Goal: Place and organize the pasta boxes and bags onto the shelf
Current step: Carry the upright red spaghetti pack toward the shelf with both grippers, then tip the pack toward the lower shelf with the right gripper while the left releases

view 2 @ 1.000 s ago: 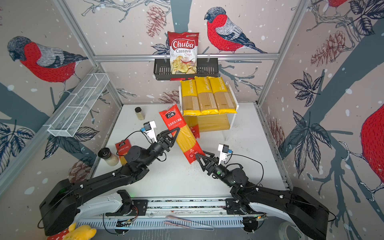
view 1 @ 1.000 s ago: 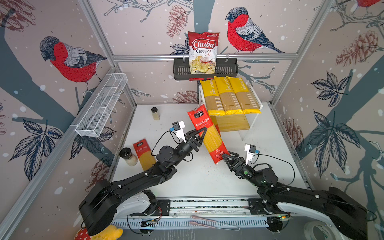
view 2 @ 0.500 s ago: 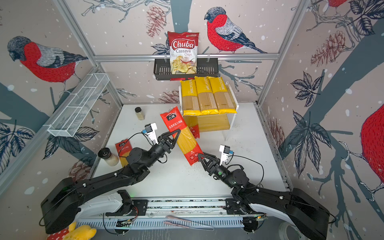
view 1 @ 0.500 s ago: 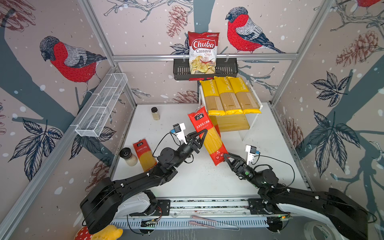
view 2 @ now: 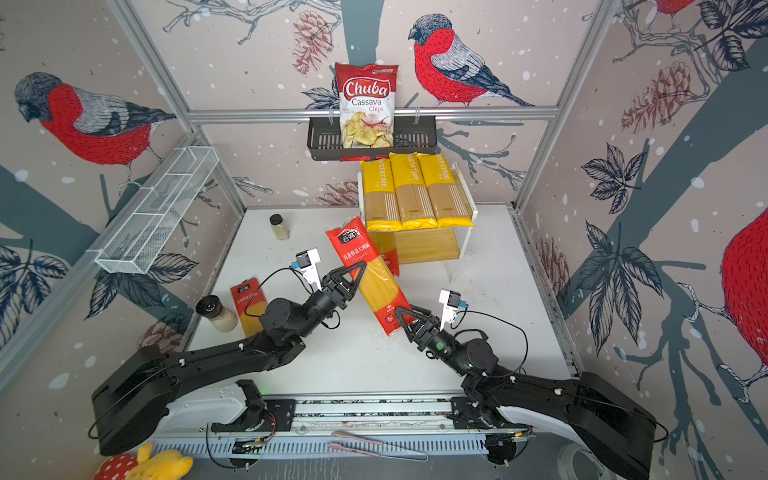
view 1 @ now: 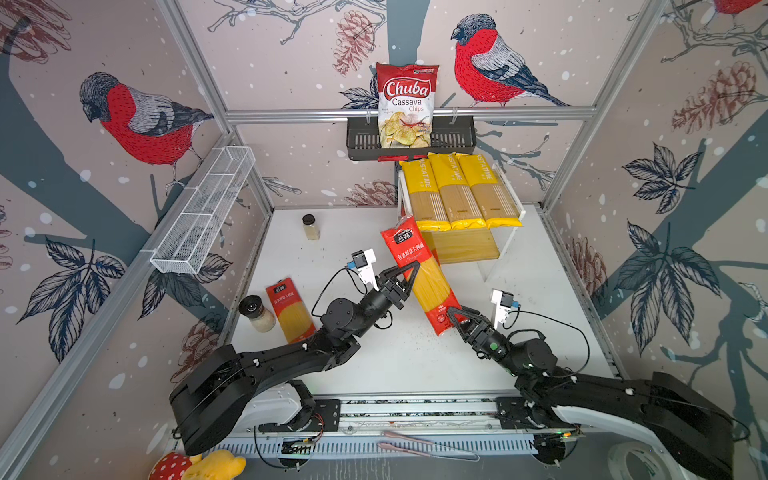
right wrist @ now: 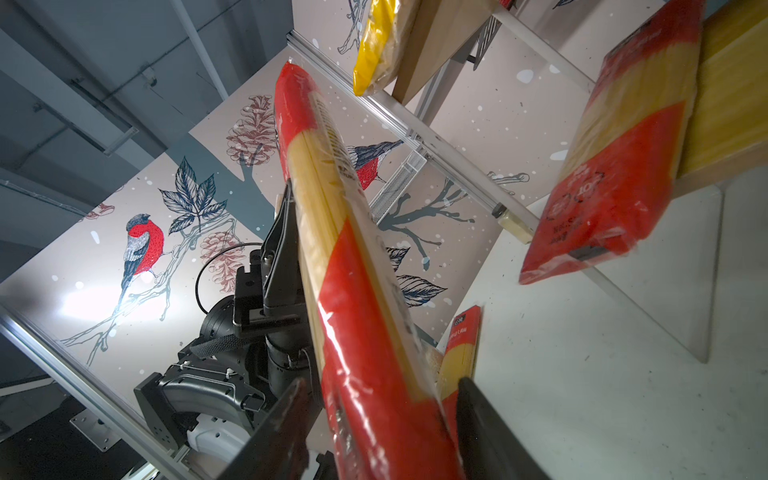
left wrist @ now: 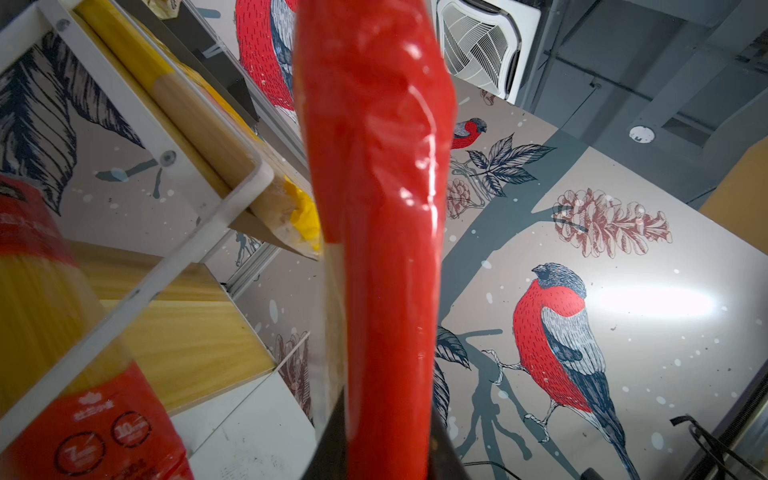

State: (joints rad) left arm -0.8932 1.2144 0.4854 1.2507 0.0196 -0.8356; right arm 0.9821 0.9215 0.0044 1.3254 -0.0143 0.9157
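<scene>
1. The red spaghetti pack (view 1: 419, 274) is still being clamped mid-length by the left gripper (view 1: 413, 272) and is being lowered slightly beside the shelf (view 1: 469, 249).
2. Its lower end is being straddled by the right gripper (view 1: 452, 318); it is not being pinched yet.

The left arm (view 1: 266, 365) and right arm (view 1: 615, 390) are matte black. Each has a bulky, rounded housing beside the aluminium rail (view 1: 415, 405) and a glossy white base (view 1: 270, 409) bolted to it. Away from the rail the links slim down into round joint drums, their shells dotted with small white fasteners. At the end farthest from the rail each arm carries a white camera block (view 1: 365, 264) with a blue plug, and a thin black cable (view 1: 573, 328) loops from it back toward the rail. A green light (view 1: 493, 345) glows on the right arm. The fingers (right wrist: 490, 436) are flat, black and angular.
</scene>
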